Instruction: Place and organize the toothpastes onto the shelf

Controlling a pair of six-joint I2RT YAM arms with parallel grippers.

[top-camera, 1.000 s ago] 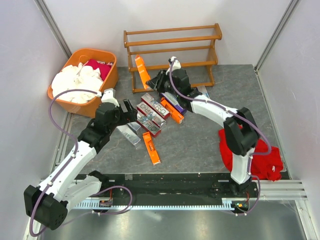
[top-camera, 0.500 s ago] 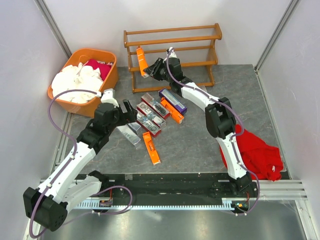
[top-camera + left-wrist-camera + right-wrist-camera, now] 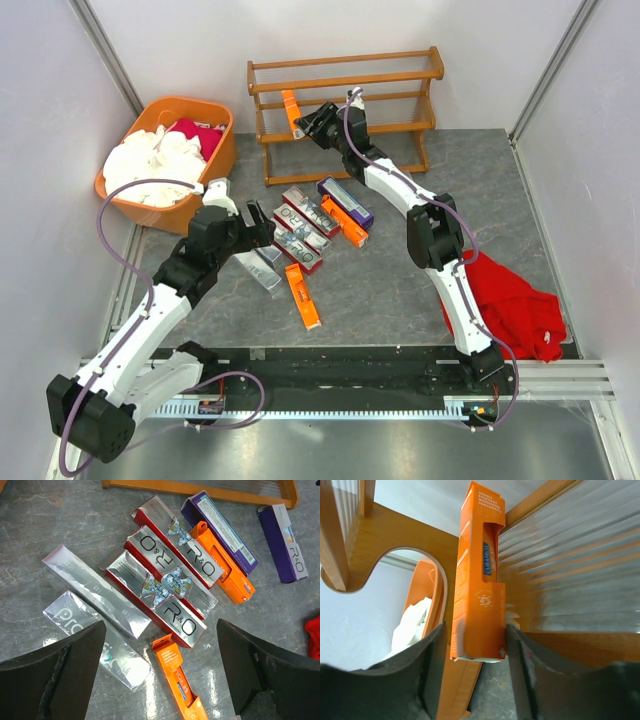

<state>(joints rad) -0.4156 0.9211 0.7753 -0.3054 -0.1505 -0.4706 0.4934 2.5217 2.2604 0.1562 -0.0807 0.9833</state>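
The wooden shelf (image 3: pixel 345 75) stands at the back. My right gripper (image 3: pixel 305 122) is letting go of an orange toothpaste carton (image 3: pixel 291 108) that stands upright at the shelf's left end, by the middle tier. In the right wrist view the carton (image 3: pixel 477 575) stands between my fingers (image 3: pixel 476 630), against the end panel (image 3: pixel 395 545). My left gripper (image 3: pixel 262 222) is open and empty above the pile on the floor: red-and-silver cartons (image 3: pixel 170 600), silver ones (image 3: pixel 95 597), orange ones (image 3: pixel 180 685), purple ones (image 3: pixel 220 530).
An orange tub (image 3: pixel 165 160) with white and red cloth sits at the back left. A red cloth (image 3: pixel 510 305) lies at the right by the right arm. White walls close in both sides.
My right gripper has carried the orange carton toward the back, into the shelf at its left end. The left arm has not moved.
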